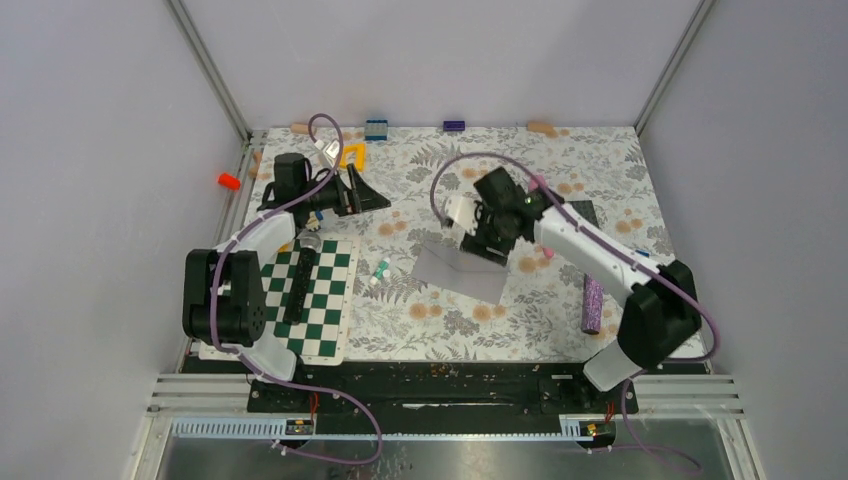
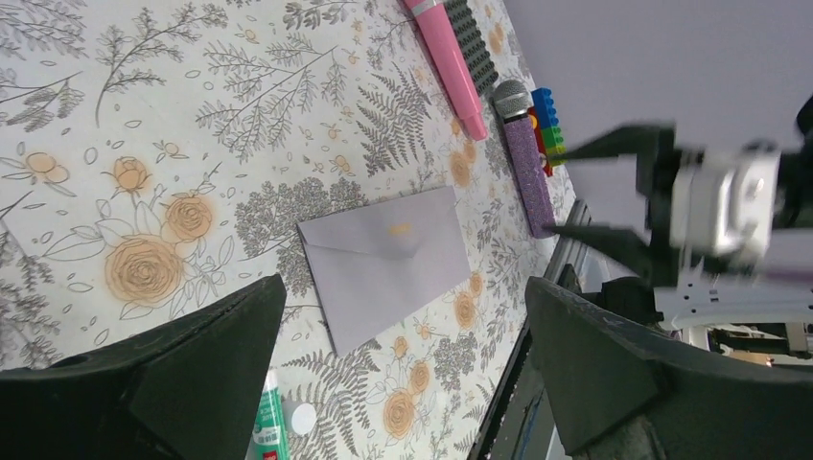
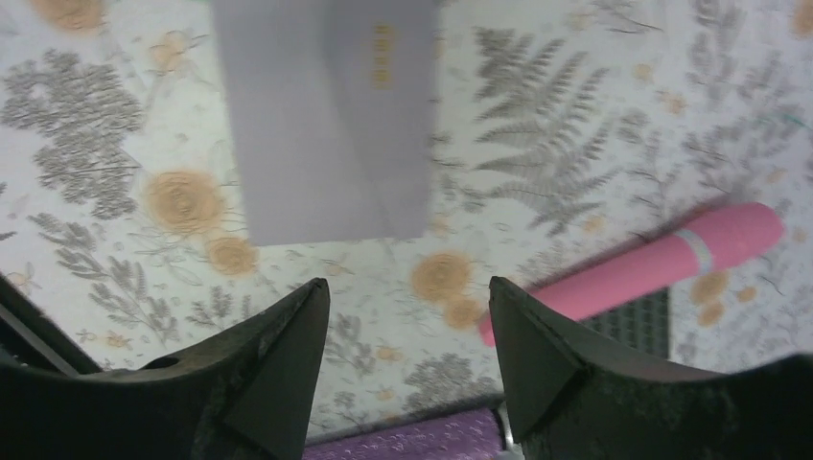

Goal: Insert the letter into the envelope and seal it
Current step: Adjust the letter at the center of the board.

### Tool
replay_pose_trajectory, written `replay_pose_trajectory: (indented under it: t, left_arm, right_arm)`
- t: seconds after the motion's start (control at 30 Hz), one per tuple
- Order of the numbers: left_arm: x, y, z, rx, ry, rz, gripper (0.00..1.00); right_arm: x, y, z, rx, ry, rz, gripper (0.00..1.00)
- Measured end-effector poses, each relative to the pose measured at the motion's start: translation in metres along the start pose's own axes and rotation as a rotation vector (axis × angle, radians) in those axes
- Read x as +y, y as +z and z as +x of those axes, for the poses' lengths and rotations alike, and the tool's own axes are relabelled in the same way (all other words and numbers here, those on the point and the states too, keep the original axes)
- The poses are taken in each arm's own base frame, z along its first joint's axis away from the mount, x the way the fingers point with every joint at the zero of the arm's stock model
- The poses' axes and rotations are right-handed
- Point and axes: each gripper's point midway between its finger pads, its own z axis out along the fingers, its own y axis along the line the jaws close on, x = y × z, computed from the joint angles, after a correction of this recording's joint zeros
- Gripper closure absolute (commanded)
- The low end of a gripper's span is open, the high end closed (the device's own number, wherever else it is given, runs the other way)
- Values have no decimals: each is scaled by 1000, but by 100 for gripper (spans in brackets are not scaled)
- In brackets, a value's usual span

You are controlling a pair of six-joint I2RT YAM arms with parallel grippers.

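**Envelope flat, flap folded shut**

The grey envelope (image 1: 462, 272) lies flat mid-worktop (image 1: 600, 180), flap closed, a small gold mark (image 2: 400, 229) at its tip. There's no tan letter in sight, so it's likely tucked inside. The right gripper (image 1: 480, 238) hovers just at the envelope's 1 o'clock, jaws partly parted and empty, well placed for pressing the seal. The left gripper (image 1: 358, 192) sits off at 10 o'clock, jaws wide and empty, out of the way

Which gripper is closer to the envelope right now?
The right gripper: it hangs open just above the grey envelope's far edge, holding nothing. The left gripper, also open, sits off to the left near the checkered mat.
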Motion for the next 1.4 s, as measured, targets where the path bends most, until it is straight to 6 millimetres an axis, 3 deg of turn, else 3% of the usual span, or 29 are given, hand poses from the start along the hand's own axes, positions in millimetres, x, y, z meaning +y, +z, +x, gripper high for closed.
replay_pose_trajectory:
  t: [0.07, 0.17, 0.27, 0.33, 0.5, 0.6, 0.97, 1.4]
  left_arm:
    - [1, -5, -1, 2, 19, -13, 1]
    - [4, -12, -1, 16, 62, -53, 1]
    - [2, -21, 3, 36, 110, -101, 1]
    - [0, -28, 5, 46, 141, -128, 1]
    - [-2, -43, 13, 74, 197, -189, 1]
    - [2, -49, 17, 86, 211, -215, 1]
    - [16, -69, 17, 78, 200, -262, 1]
    - [16, -76, 38, 133, 236, -263, 1]
  right_arm:
    - [30, 5, 11, -5, -40, -8, 31]
    - [67, 28, 27, 22, -94, -29, 31]
    - [90, 47, 45, 75, -140, -28, 31]
    - [97, 51, 45, 81, -163, -15, 31]
    - [99, 56, 17, 24, -216, 74, 31]
    - [102, 63, 11, 19, -242, 110, 31]
    - [102, 89, 35, 138, -268, 153, 30]
    - [83, 91, 33, 153, -294, 268, 30]
